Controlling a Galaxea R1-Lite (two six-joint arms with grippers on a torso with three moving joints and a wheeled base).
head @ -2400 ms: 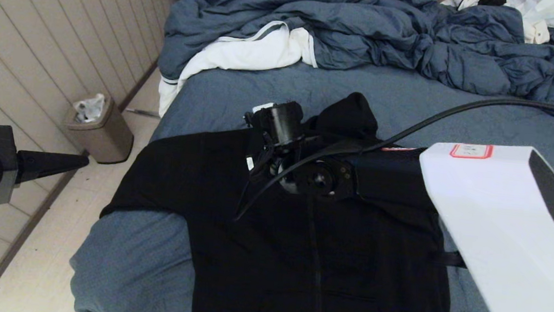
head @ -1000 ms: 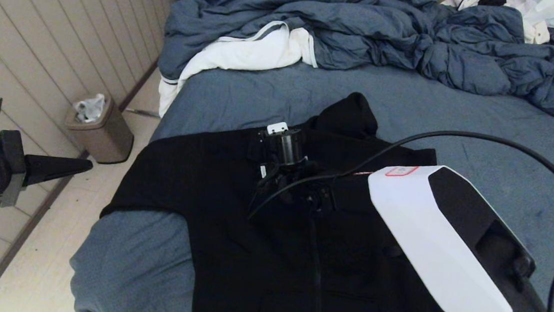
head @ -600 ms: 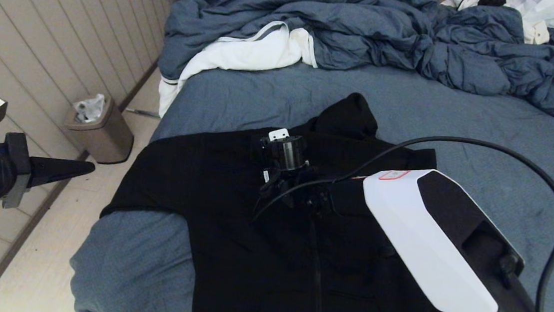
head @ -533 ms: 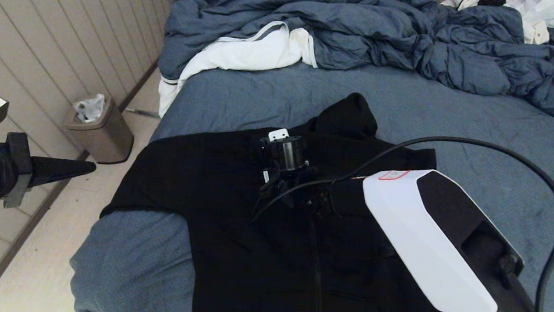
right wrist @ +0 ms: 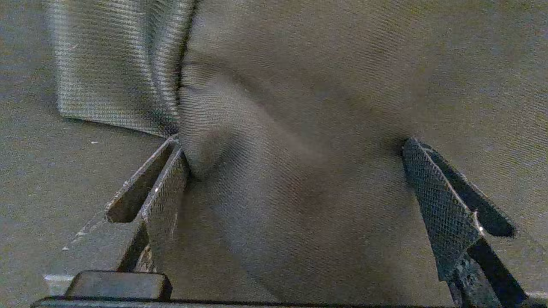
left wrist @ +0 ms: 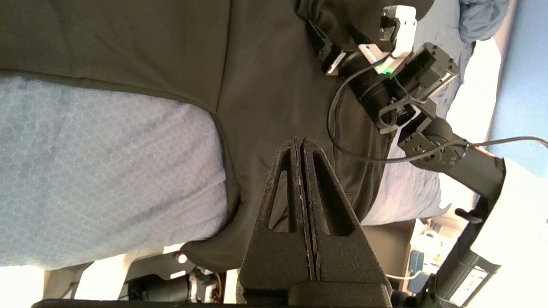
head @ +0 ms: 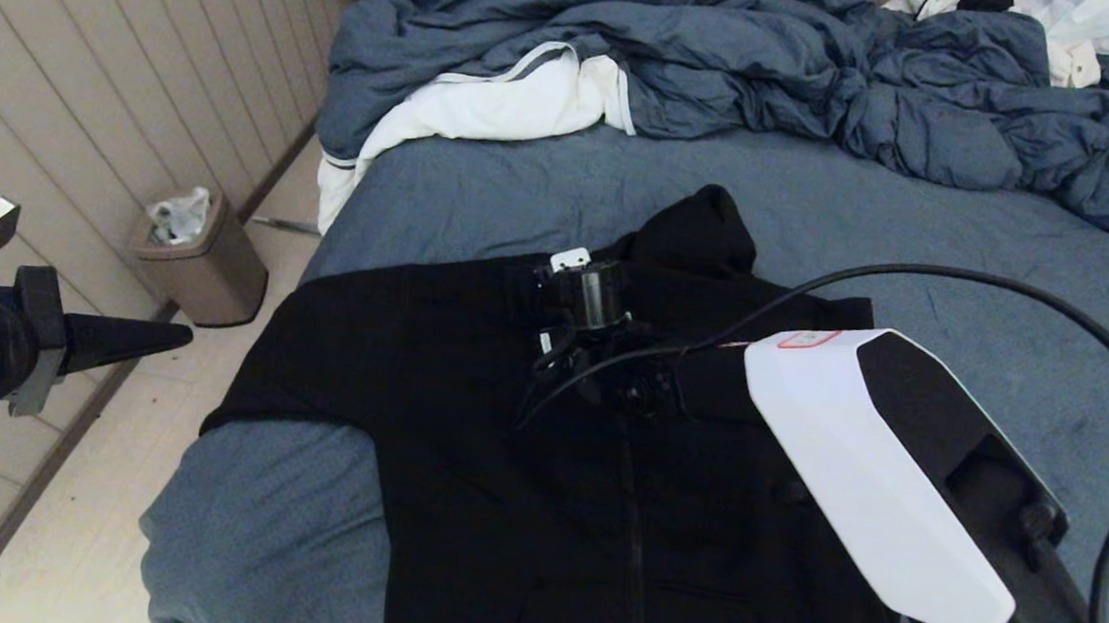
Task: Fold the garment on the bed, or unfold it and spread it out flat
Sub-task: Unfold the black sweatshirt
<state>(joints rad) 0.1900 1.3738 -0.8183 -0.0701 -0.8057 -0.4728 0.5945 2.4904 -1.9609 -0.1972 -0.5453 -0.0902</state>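
1. The black hoodie (head: 501, 467) lay front-up at the near edge of the bed (head: 824, 215).
2. The right gripper (right wrist: 295, 179), fingers spread wide, pressed into its collar fabric.
3. The left gripper (left wrist: 302, 147), fingers pressed together and empty, hovered off the bed's left edge.

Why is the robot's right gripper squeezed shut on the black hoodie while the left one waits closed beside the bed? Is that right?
Not quite. The right gripper is wide open, pressed down on the black hoodie, as the right wrist view shows. The left gripper does wait closed beside the bed.
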